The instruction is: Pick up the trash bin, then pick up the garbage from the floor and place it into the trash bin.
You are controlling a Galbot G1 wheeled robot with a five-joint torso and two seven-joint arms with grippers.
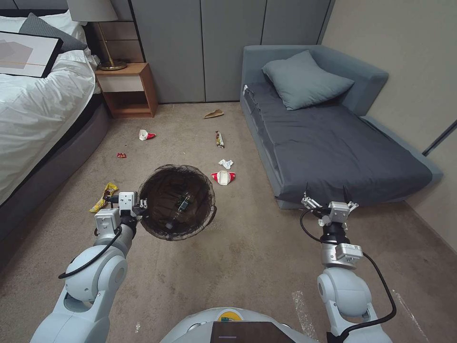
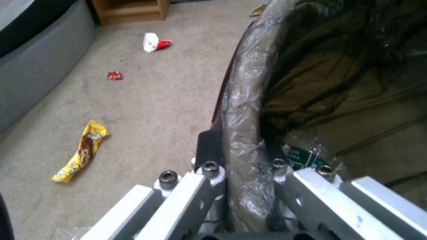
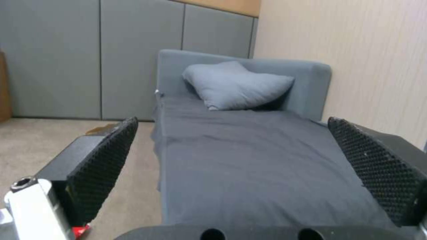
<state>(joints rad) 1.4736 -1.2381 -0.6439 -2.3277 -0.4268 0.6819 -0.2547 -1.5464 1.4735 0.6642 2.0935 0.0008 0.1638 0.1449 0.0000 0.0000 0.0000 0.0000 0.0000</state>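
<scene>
Left gripper (image 1: pixel 141 208) is clamping the bag-lined rim of the trash bin (image 1: pixel 177 201), one finger (image 2: pixel 209 146) outside the rim, the other inside; the bin is hanging off the carpet (image 1: pixel 247 252). A clear plastic bottle (image 1: pixel 180 206) is lying inside the bin, just beyond the inner finger. Right gripper (image 1: pixel 325 193) is hovering at the sofa bed's (image 1: pixel 333 143) near edge, pads (image 3: pixel 102 166) spread wide with nothing between them. Yellow wrapper (image 2: pixel 81 151) is lying on the floor outward of the left fingers; crushed red-and-white cup (image 1: pixel 223 177) and tissue (image 1: pixel 225 164) are lying beyond the bin.
</scene>
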